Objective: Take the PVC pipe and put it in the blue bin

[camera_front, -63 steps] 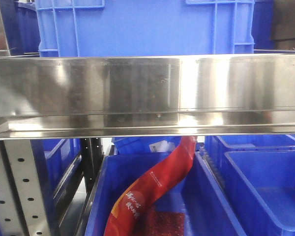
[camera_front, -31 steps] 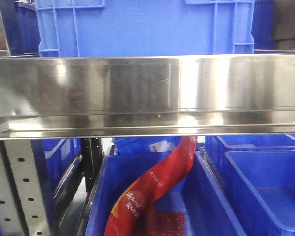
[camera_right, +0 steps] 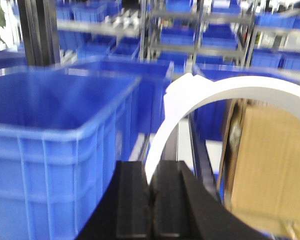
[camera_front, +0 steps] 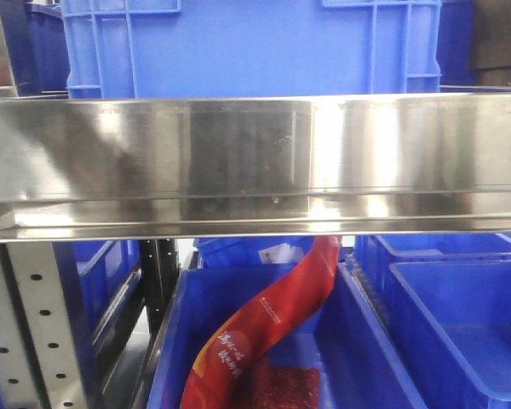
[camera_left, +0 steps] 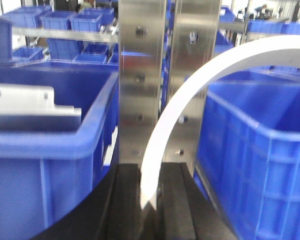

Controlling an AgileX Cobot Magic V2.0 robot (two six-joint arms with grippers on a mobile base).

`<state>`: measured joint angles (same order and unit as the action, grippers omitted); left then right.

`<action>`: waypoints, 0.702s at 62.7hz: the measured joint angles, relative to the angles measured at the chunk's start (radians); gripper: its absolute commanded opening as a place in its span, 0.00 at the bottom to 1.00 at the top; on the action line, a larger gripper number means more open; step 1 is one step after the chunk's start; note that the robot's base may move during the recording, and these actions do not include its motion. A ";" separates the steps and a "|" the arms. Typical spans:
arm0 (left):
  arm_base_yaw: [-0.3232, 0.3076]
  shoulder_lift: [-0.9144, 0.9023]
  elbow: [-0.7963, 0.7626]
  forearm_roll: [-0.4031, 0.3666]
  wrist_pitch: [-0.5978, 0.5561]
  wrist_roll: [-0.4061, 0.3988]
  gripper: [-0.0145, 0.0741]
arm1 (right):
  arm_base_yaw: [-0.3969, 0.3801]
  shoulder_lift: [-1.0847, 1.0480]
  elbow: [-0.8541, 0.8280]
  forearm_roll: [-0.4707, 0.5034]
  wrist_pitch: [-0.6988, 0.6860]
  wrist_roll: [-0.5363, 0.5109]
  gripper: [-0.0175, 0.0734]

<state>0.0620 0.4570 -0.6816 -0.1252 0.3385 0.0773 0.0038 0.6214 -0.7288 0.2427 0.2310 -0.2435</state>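
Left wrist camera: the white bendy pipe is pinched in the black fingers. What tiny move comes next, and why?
Probably carry the left gripper sideways over the blue plastic bin at picture right. The white curved PVC pipe is already clamped, but the gripper sits beside that bin, not above it.

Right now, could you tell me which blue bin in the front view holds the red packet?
The bottom-centre bin: the red packet leans inside it, whereas the bin to its right shows only bare blue floor.
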 measured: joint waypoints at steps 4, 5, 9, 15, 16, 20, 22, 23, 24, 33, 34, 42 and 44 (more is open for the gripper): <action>-0.004 0.019 -0.017 -0.022 0.000 0.000 0.04 | 0.000 0.002 -0.010 0.017 -0.010 0.000 0.02; -0.010 0.023 -0.020 -0.024 0.000 0.000 0.04 | 0.000 0.002 -0.012 0.022 -0.010 0.000 0.02; -0.032 0.044 -0.036 -0.035 0.000 0.021 0.04 | 0.000 0.008 -0.026 0.042 -0.013 0.000 0.02; -0.083 0.072 -0.064 -0.039 0.000 0.069 0.04 | 0.004 0.034 -0.058 0.056 0.001 0.000 0.02; -0.093 0.077 -0.069 -0.039 0.000 0.073 0.04 | 0.007 0.039 -0.064 0.059 0.009 0.000 0.02; -0.134 0.095 -0.091 -0.041 0.000 0.087 0.04 | 0.022 0.062 -0.093 0.061 0.036 0.000 0.02; -0.160 0.103 -0.101 -0.041 -0.003 0.089 0.04 | 0.030 0.074 -0.106 0.061 0.050 0.000 0.02; -0.171 0.107 -0.106 -0.041 -0.003 0.092 0.04 | 0.035 0.080 -0.113 0.062 0.057 0.000 0.02; -0.182 0.112 -0.111 -0.043 -0.005 0.092 0.04 | 0.043 0.085 -0.120 0.062 0.063 0.000 0.02; -0.280 0.179 -0.170 -0.043 -0.012 0.099 0.04 | 0.110 0.131 -0.181 0.076 0.092 0.000 0.02; -0.288 0.193 -0.179 -0.045 -0.012 0.099 0.04 | 0.118 0.138 -0.187 0.076 0.092 0.000 0.02; -0.355 0.291 -0.245 -0.045 -0.013 0.101 0.04 | 0.189 0.182 -0.246 0.084 0.092 0.000 0.02; -0.366 0.315 -0.264 -0.045 -0.014 0.101 0.04 | 0.206 0.193 -0.259 0.085 0.094 0.000 0.02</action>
<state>-0.3037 0.7720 -0.9451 -0.1706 0.3242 0.1787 0.2096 0.8141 -0.9878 0.3281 0.3248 -0.2435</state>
